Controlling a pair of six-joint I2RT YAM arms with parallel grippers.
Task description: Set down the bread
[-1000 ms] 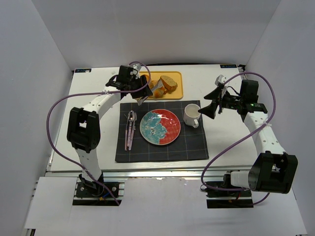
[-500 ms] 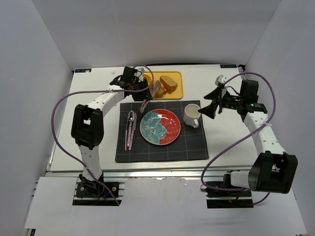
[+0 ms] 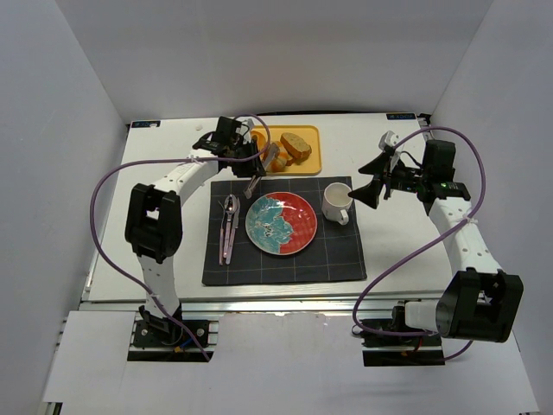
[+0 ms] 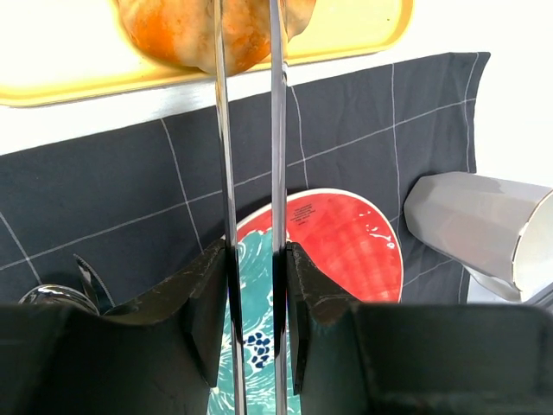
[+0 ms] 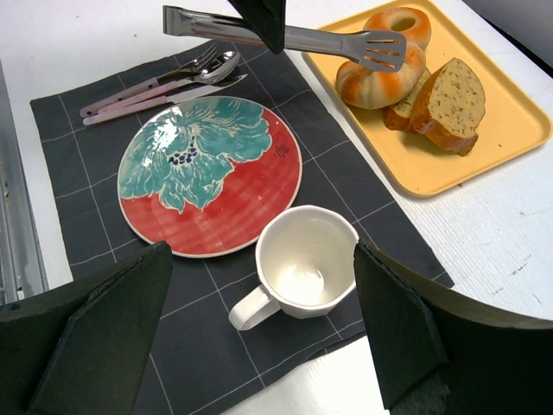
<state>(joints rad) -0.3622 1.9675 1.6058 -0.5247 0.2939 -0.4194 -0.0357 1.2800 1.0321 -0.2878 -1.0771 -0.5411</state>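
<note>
Two glossy orange rolls of bread lie on the yellow tray (image 5: 484, 147): a lumpy one (image 5: 371, 85) and a round one with a centre dimple (image 5: 399, 19) behind it. My left gripper (image 4: 257, 251) is shut on metal tongs (image 5: 302, 36), both arms pressed close together between its jaws. The slotted tong tips reach over the lumpy roll (image 4: 173, 35); I cannot tell whether they pinch it. My right gripper (image 5: 259, 251) hovers open above the white mug (image 5: 307, 255), holding nothing.
Two tan crusted slices (image 5: 445, 104) lean beside the rolls. A red and teal plate (image 5: 207, 173) sits on the dark checked placemat (image 5: 78, 216), with cutlery (image 5: 164, 82) to its left and the mug to its right.
The left arm dipped slightly, keeping the tong tips over the rolls, and its jaws squeezed the tongs narrower. The right arm has not moved.
</note>
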